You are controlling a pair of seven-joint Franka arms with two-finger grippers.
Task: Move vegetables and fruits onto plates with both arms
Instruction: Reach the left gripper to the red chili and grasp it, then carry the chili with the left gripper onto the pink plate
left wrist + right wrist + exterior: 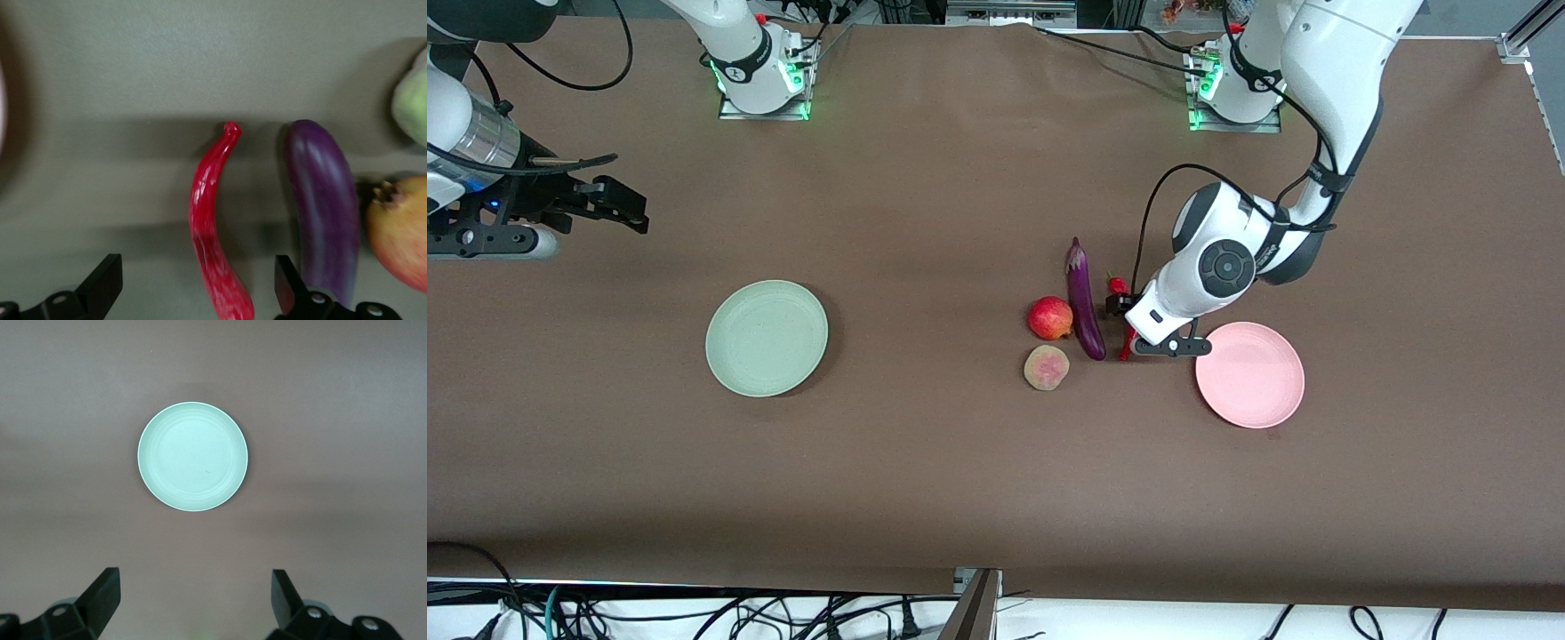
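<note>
The red chili pepper (212, 227) lies on the table between the open fingers of my left gripper (199, 287), which is low over it and not touching it. In the front view the left gripper (1131, 327) hides most of the chili (1118, 285). The purple eggplant (1083, 302) lies beside the chili, and shows in the left wrist view (323, 207). The red pomegranate (1050, 317) and the peach (1047, 367) sit beside the eggplant. The pink plate (1249, 374) and the green plate (767, 338) hold nothing. My right gripper (627, 209) waits open, raised at the right arm's end of the table.
The green plate (193, 456) shows in the right wrist view past the open right gripper (193, 600). The arm bases stand along the table's edge farthest from the front camera. Cables hang below the table's nearest edge.
</note>
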